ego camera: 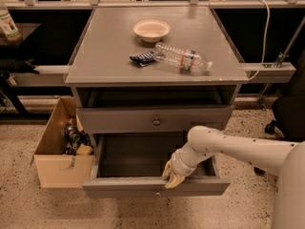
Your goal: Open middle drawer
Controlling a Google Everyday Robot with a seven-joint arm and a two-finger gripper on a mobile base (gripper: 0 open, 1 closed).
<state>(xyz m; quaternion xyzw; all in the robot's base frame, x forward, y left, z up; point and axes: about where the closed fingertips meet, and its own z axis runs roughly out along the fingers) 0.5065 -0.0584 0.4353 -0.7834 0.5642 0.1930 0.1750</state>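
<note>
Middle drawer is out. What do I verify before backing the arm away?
1. Middle drawer pulled well out, inside showing: ok.
2. Gripper at the drawer's front edge, right of centre: ok.
3. Gripper free of the drawer front: cannot tell.
4. Room between arm and upper drawer above it: cannot tell.
5. Cardboard box on the floor, left, away from the arm: ok.
6. Bottle lying on the cabinet top, back from the front edge: ok.

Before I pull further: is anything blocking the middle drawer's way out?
Nothing visible does. The gripper is at the front edge of the middle drawer, which is pulled out. The cardboard box stands beside the cabinet, off the drawer's path.
</note>
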